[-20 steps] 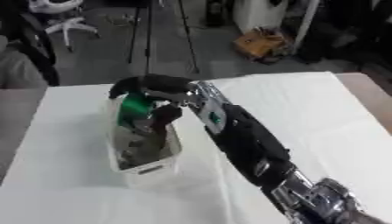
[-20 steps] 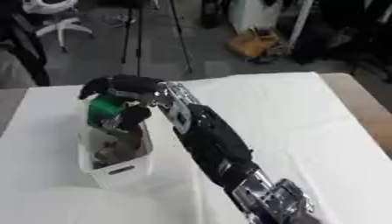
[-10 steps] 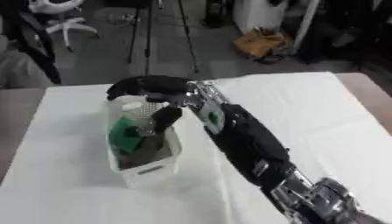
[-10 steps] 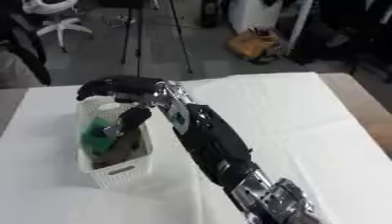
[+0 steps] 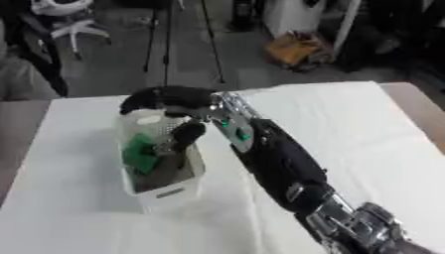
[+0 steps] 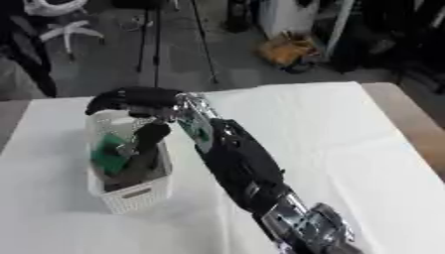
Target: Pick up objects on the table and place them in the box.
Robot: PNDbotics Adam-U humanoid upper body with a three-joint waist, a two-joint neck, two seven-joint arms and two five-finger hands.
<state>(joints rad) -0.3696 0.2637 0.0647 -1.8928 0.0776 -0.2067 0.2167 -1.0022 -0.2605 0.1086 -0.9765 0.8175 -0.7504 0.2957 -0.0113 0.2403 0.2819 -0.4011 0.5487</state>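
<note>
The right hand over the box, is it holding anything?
No. The right hand hangs over the white box, holding nothing; the green thing lies inside.

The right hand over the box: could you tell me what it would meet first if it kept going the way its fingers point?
Probably the green thing lying in the box. The right hand hangs above the box's far end, fingers curling down and leftward; depth is unclear, so the box's far rim could come first.

My right hand (image 5: 170,99) covers the far rim of the white perforated plastic box (image 5: 165,191); its fingertips blur, so I cannot read their pose. Beneath the green object (image 5: 139,153), dark contents are unidentifiable. Right arm cut off at bottom edge.
</note>
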